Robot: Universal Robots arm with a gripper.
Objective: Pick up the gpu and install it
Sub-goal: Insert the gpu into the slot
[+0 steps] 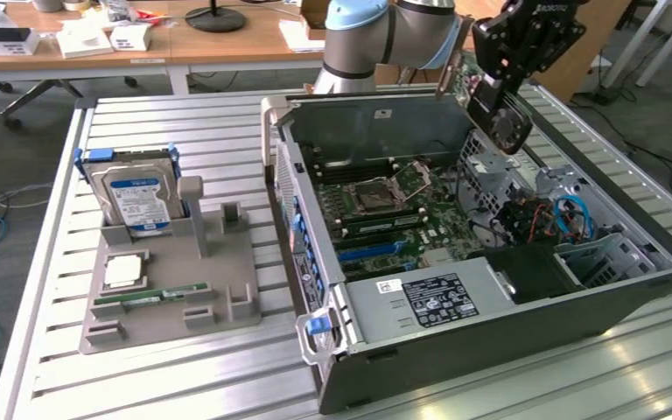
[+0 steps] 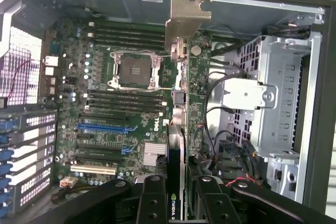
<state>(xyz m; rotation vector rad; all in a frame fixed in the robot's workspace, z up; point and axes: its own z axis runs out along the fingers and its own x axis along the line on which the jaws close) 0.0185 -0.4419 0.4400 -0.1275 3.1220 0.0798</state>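
Aluminium-slatted desk [image 1: 196, 385] carries, nearest, an open computer case [image 1: 488, 350] with its power supply [image 1: 423, 297] in front and the motherboard [image 1: 388, 214] behind. On the exterior view's left, a grey holder tray [image 1: 158, 327] keeps a memory stick [image 1: 150, 299] lying flat and a hard drive [image 1: 137, 199] upright. Further back, the hand [image 1: 497, 87] pinches the gpu [image 1: 507, 122] between its fingers. Card hangs in the air above the case's far side, fan outward, clear of the motherboard. Wrist view: card edge-on, metal bracket [image 2: 186, 17] leading.
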